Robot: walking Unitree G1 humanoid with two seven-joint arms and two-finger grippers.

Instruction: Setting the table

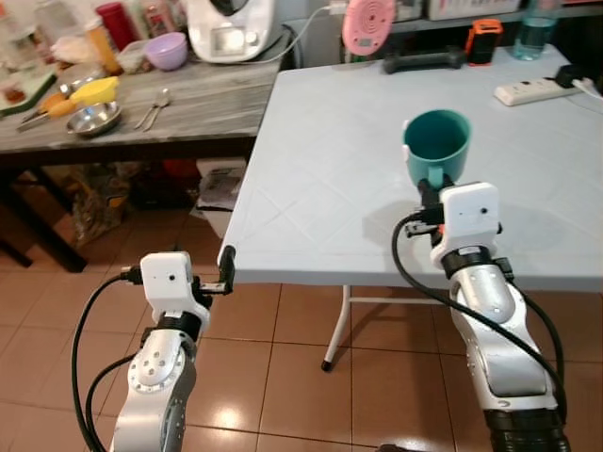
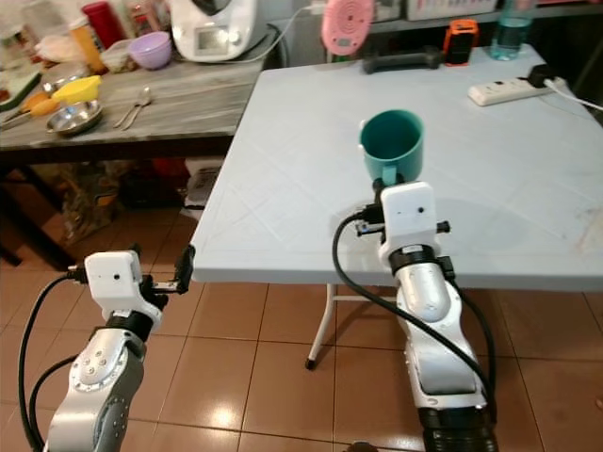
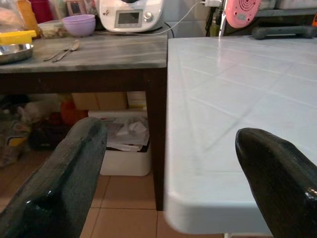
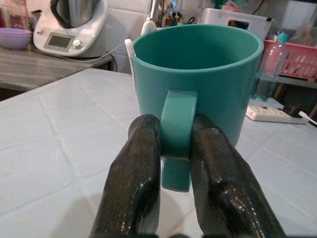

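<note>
Two silver arms rise from the bottom edge of the left eye view, both cut off below the elbow. On the right side, the right gripper (image 1: 430, 193) reaches forward over the pale blue folding table (image 1: 320, 188); its fingers are largely hidden behind the white wrist housing, and they meet the teal mug (image 1: 436, 144), which stands upright above the table's middle. On the left side, the left gripper (image 1: 226, 268) is raised just off the table's near corner, not touching it.

From the right eye, the same layout shows, with a wooden side table (image 2: 170, 108) beyond the corner, carrying a purple bowl (image 2: 151, 49) and a white kitchen machine (image 2: 212, 26) cropped at the top.

Through the left wrist camera, two black fingers (image 3: 59, 183) stand wide apart with nothing between them, the table's rounded corner just ahead.

Through the right wrist camera, both fingers (image 4: 133, 183) pinch the mug's handle (image 4: 177, 126) from either side; whether the mug's base rests on the tabletop cannot be told.
</note>
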